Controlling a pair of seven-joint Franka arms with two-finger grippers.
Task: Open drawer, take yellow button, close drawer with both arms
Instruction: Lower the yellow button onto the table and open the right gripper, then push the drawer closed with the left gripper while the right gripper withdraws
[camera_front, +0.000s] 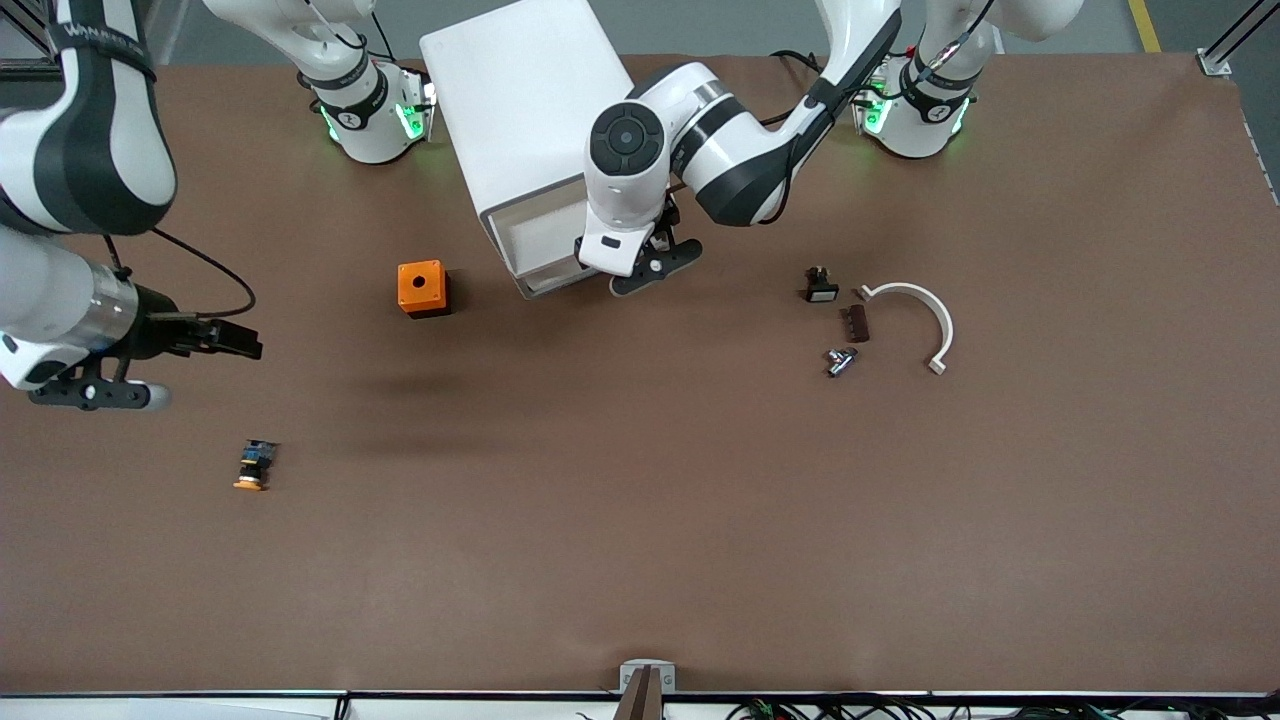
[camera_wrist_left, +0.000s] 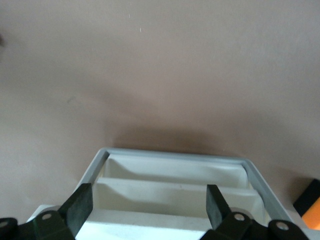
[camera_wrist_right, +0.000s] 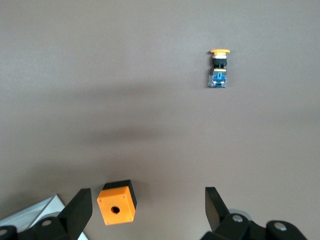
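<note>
The left gripper (camera_wrist_left: 149, 210) hangs wide open over the drawer (camera_wrist_left: 175, 182). The right gripper (camera_wrist_right: 145, 210) hangs wide open too, with the button (camera_front: 256, 466) lying at its 5 o'clock.

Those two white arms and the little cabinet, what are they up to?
The left gripper hangs with open fingers at the front of the white cabinet, whose drawers are shut. The button lies on the table near the right arm's end. The right gripper, open and holding nothing, hovers over the table there. An orange box sits beside the cabinet.
</note>
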